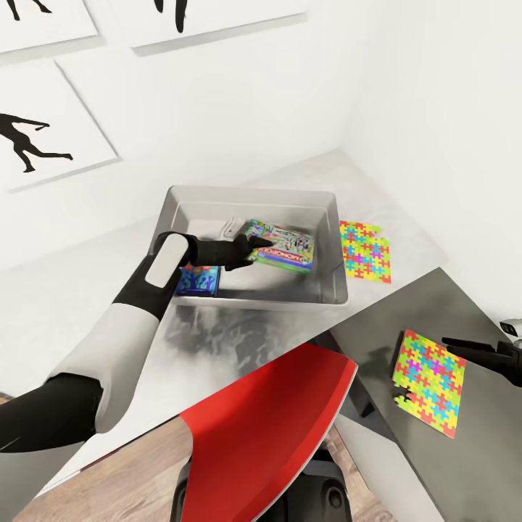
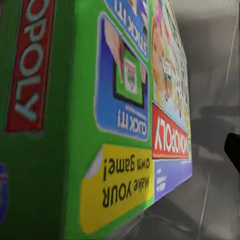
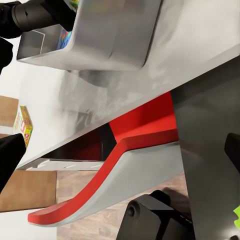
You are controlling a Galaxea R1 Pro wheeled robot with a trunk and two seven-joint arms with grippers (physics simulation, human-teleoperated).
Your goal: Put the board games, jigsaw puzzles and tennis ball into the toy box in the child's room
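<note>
The silvery toy box [image 1: 330, 210] stands on the pale table [image 1: 87, 304]. Inside it lies the green-edged Monopoly board game [image 1: 290, 250] [image 2: 125, 110], tilted, and a blue board game [image 1: 197, 280] half under my left arm. My left gripper [image 1: 255, 250] reaches into the box and is open against the Monopoly box, with one finger [image 2: 233, 152] apart from it. One jigsaw puzzle [image 1: 365, 250] lies right of the toy box, another [image 1: 429, 382] on the dark side table. Just above that one my right gripper [image 1: 453, 342] hangs open and empty. A small yellow-green board game [image 3: 23, 125] shows on the pale table. The tennis ball is out of view.
A red and grey chair [image 1: 275, 413] [image 3: 125, 165] stands close against the table's front edge, below my arms. White walls with black silhouette pictures [image 1: 32, 138] close the back and right. Wood floor [image 1: 130, 471] shows under the table.
</note>
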